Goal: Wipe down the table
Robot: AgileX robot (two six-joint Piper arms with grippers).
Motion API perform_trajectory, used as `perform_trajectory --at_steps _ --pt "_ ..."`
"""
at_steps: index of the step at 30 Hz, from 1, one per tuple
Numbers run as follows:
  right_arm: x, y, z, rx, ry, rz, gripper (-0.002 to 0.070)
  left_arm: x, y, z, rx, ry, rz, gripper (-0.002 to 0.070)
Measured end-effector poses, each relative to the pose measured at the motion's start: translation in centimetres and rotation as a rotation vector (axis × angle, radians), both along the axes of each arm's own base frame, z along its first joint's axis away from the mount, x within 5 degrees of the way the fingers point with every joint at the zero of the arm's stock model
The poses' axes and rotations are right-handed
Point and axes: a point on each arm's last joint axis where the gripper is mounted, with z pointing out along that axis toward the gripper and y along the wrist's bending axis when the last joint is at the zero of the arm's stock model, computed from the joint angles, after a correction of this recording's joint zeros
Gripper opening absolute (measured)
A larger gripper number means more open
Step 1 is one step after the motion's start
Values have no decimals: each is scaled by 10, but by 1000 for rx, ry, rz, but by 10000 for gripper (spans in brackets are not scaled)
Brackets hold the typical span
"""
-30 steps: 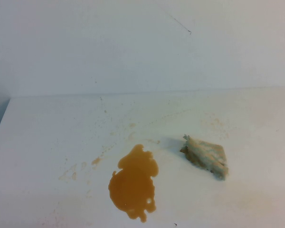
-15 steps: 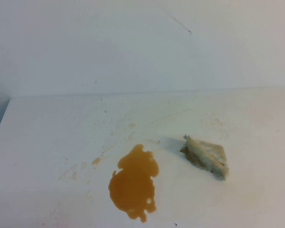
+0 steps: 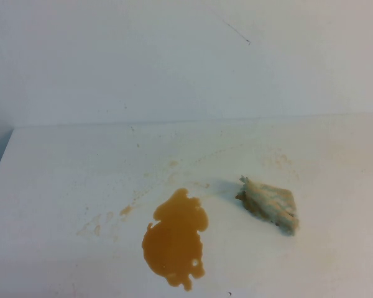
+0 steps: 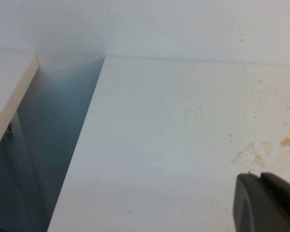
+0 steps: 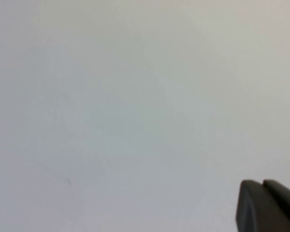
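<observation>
Table (image 3: 62, 186) holds orange spill (image 3: 174, 239) beside rag (image 3: 270, 205) — left pincer (image 4: 261, 176) closed over its left side, right pincer (image 5: 263, 183) closed before blank white.

My left gripper (image 4: 259, 178): dark fingertips pressed together, thin seam between them, nothing held. Hangs above table (image 4: 159, 145), clear of its surface, pointing toward its far left corner. My right gripper (image 5: 262, 184): fingertips likewise closed tight, empty. Its place relative to table: cannot tell. Wrists, arm links hidden.
</observation>
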Motion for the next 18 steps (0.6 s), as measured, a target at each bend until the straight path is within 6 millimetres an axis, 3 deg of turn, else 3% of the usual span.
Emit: perform_trajectory --at_steps 6,12,18 --pt "78 -3 2 -43 279 13 -2 0 0 0 0 0 0 0" --pt "132 -2 -22 45 476 50 -2 0 0 0 0 0 0 0" --pt "182 18 -52 -248 781 279 -2 0 0 0 0 0 0 0"
